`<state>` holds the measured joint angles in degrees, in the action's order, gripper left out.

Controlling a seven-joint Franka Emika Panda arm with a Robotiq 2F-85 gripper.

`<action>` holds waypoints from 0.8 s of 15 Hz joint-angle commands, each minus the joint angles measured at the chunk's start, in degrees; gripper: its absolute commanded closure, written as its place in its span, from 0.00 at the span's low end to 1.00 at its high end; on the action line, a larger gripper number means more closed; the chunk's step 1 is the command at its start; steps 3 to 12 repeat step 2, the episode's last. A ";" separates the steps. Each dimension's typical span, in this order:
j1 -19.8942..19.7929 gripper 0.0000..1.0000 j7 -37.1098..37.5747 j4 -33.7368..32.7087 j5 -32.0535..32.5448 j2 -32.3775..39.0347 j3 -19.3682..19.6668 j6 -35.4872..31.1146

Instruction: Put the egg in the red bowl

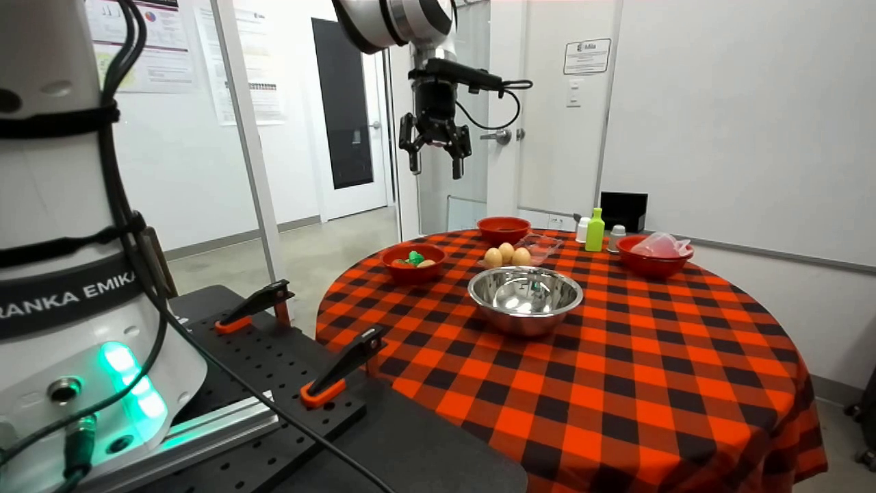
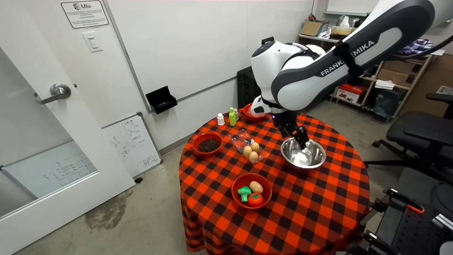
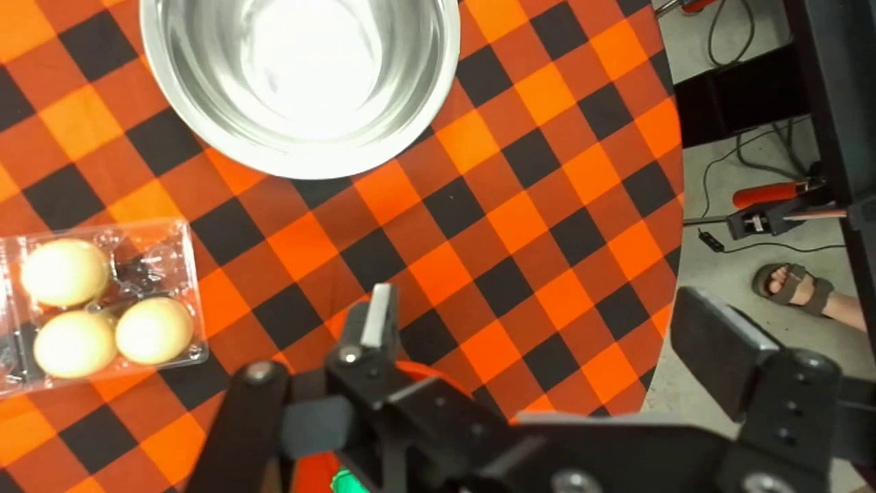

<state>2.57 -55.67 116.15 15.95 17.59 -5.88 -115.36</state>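
A tan egg-shaped oval [image 2: 256,187] lies with a green broccoli and a tomato in a red bowl [image 2: 242,181]. In an exterior view that red bowl [image 1: 413,274] stands near the table's edge. Several tan eggs, three of them clustered, show; the cluster [image 2: 251,151] sits in a clear carton, also seen in the wrist view [image 3: 74,344]. My gripper [image 1: 436,171] is open and empty, high above the table, its fingers pointing down. In the wrist view the gripper [image 3: 540,311] hides most of the red bowl; only its rim [image 3: 426,370] and some broccoli show.
A steel bowl [image 2: 303,163] stands near the table's middle, beside the carton. Another red bowl [image 2: 207,144] holds dark beans. A third red bowl [image 1: 653,264] holds crumpled plastic. A green bottle [image 1: 595,231] and white shakers [image 1: 583,230] stand at the back.
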 commanded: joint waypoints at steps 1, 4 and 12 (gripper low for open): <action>-0.05 0.00 0.14 0.36 -0.09 -0.44 -0.12 0.18; 0.00 0.00 0.32 0.64 -0.11 -0.54 -0.18 0.18; 0.00 0.00 0.32 0.64 -0.11 -0.54 -0.18 0.18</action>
